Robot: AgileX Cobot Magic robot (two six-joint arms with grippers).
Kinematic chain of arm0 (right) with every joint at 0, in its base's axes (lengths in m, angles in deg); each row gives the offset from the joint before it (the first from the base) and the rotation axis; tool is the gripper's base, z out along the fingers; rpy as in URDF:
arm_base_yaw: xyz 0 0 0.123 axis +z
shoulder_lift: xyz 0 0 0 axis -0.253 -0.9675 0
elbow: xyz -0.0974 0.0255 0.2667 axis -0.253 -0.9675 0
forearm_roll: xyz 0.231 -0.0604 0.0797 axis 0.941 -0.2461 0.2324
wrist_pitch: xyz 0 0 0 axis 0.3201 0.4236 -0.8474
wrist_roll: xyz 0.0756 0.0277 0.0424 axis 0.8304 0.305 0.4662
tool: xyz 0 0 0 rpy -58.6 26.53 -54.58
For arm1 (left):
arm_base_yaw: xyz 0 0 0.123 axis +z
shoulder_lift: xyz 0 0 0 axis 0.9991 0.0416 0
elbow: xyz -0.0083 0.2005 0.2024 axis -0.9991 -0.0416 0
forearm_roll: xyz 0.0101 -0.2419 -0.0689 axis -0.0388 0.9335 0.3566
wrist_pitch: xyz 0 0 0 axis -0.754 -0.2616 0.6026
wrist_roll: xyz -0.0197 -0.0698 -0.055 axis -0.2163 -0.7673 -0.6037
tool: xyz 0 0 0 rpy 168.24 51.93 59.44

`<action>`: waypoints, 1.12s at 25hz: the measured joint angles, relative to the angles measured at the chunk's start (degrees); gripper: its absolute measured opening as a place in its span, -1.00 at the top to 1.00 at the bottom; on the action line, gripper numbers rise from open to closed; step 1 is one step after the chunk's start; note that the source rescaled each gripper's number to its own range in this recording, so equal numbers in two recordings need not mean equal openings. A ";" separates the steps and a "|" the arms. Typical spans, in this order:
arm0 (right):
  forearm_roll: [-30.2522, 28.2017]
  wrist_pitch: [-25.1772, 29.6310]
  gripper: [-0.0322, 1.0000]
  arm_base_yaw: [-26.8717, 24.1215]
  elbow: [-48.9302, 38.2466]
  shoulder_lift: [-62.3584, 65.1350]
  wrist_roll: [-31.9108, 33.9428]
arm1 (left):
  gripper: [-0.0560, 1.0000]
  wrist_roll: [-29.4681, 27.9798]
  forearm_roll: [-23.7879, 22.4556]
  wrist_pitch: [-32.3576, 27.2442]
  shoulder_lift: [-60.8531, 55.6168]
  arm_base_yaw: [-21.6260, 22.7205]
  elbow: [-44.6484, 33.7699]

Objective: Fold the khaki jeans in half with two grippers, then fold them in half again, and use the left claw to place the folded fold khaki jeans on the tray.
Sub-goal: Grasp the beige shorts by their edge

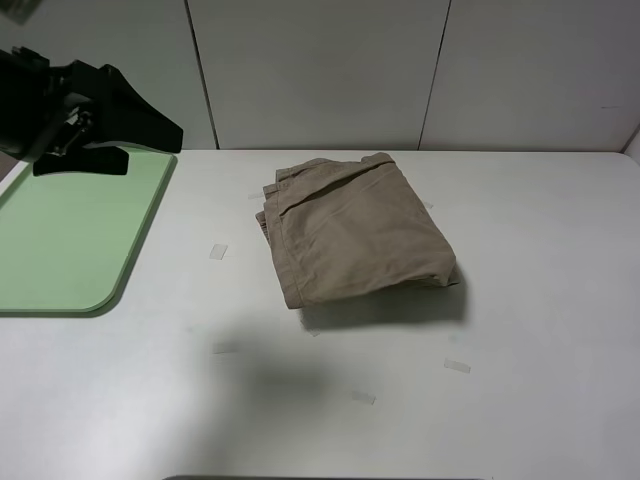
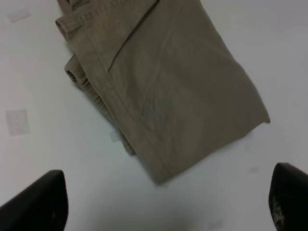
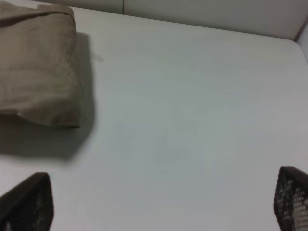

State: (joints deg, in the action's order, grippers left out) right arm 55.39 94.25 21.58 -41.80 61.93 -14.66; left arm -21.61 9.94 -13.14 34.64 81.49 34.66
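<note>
The khaki jeans [image 1: 355, 230] lie folded into a thick, roughly square bundle on the white table, a little behind its middle. The same bundle takes up the upper middle of the left wrist view [image 2: 168, 82] and shows at the edge of the right wrist view [image 3: 36, 62]. The mint-green tray [image 1: 60, 235] lies at the far left. My left claw [image 1: 120, 145] hangs above the tray's back edge, well left of the jeans, open and holding nothing; its fingertips [image 2: 38, 202] stand far apart. In the high view the right gripper is out of frame. Its wrist view shows it [image 3: 159, 207] open over bare table to the right of the jeans.
Small pieces of clear tape are stuck on the table [image 1: 540, 300], one [image 1: 218, 250] between tray and jeans and others [image 1: 457, 366] in front of the bundle. A pale panelled wall [image 1: 320, 70] closes the table's back edge.
</note>
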 joint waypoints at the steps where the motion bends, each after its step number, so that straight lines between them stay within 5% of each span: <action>1: 0.00 0.00 -1.00 0.00 0.00 0.00 0.06 | -0.68 1.37 1.60 -0.78 1.53 0.95 0.00; 12: 0.00 0.00 -1.00 0.00 0.00 0.00 0.06 | -0.68 5.14 8.15 -5.20 21.70 4.05 0.02; 19: 0.00 0.00 -1.00 0.00 0.00 0.00 0.06 | -0.68 16.16 15.99 -0.93 30.35 3.71 0.07; 28: 0.00 0.00 -1.00 0.00 0.00 0.00 0.06 | -0.68 22.52 17.76 0.61 34.17 2.47 3.45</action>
State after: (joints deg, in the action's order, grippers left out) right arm 55.39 94.25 21.58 -41.80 61.93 -14.60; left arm 0.91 27.70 -12.53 68.81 83.96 38.11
